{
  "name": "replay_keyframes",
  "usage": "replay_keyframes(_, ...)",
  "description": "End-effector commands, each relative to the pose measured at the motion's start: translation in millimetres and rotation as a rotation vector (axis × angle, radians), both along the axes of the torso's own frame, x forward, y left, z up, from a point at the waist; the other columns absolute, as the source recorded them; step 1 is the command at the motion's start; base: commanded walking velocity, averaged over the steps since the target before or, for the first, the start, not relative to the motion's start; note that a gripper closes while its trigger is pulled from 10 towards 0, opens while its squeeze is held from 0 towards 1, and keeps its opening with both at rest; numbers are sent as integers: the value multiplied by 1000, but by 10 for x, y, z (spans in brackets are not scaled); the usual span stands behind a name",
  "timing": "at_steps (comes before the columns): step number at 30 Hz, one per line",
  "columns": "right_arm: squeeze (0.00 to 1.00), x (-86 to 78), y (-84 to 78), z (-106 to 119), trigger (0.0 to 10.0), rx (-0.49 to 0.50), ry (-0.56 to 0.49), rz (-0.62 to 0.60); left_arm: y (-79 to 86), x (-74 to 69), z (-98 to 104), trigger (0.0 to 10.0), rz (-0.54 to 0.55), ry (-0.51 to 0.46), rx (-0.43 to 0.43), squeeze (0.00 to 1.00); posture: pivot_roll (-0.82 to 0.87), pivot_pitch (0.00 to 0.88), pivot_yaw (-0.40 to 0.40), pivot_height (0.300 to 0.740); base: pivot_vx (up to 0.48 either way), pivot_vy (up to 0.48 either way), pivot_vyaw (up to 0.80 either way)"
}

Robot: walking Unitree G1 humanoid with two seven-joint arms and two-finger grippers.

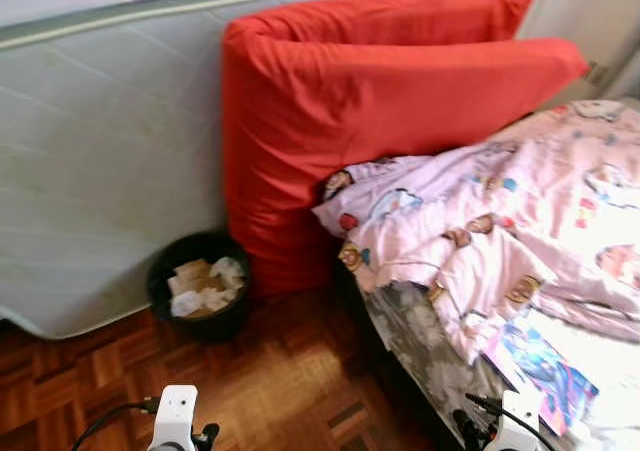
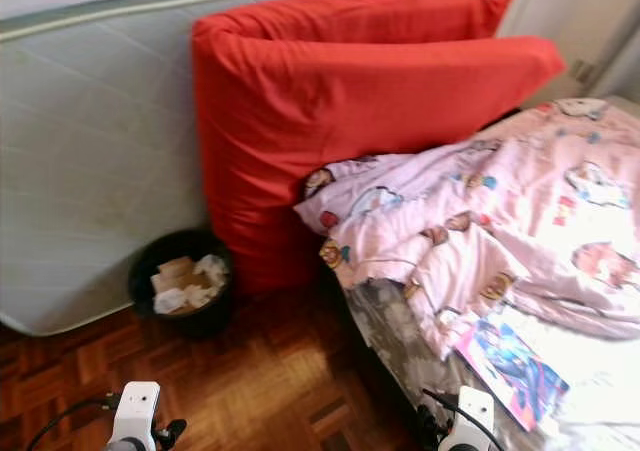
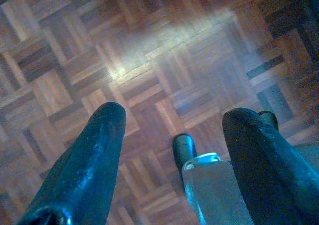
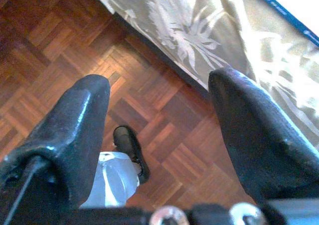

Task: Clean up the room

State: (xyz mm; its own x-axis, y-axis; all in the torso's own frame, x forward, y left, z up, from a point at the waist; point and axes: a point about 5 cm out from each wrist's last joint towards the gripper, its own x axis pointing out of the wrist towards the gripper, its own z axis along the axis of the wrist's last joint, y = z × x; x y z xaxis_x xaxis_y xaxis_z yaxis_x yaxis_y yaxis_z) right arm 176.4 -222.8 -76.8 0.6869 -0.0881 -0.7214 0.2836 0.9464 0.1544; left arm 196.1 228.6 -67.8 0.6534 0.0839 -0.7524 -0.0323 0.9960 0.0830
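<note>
A black waste bin (image 1: pixel 200 286) holding crumpled paper and tissues stands on the parquet floor (image 1: pixel 290 381), between a leaning grey mattress (image 1: pixel 100 171) and a big folded red mattress (image 1: pixel 370 101). A pink cartoon-print blanket (image 1: pixel 500 231) lies rumpled on the bed. A colourful magazine (image 1: pixel 545 366) rests near the bed's front corner. My left gripper (image 3: pixel 177 115) hangs open over bare floor. My right gripper (image 4: pixel 162 80) is open too, above the floor beside the bed's floral sheet (image 4: pixel 199 30). Neither holds anything.
The bed's edge (image 1: pixel 410 351) runs along my right side. My own black feet (image 3: pixel 185 147) show below the grippers. Open parquet lies between me and the bin.
</note>
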Motion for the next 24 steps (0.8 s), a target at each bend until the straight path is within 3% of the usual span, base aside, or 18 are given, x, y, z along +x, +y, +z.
replay_keyframes(1,0,-67,16,-40,10000,10,31,-7,-21,-79,-52,10000,-32,49,2,0,24,98,-31,740,0,0,-800)
replay_keyframes(2,0,-69,22,-43,10000,12,31,-10,-24,-83,-55,10000,-76,56,44,0,22,98,-30,740,0,-480,-800)
replay_keyframes(4,0,-75,31,-47,10000,14,33,-10,-21,-93,-59,10000,-33,49,24,0,22,100,-30,740,0,-480,-800)
replay_keyframes(24,0,-77,150,-71,10000,40,31,-26,-6,-92,-56,10000,-72,62,33,0,40,73,11,740,0,0,-800)
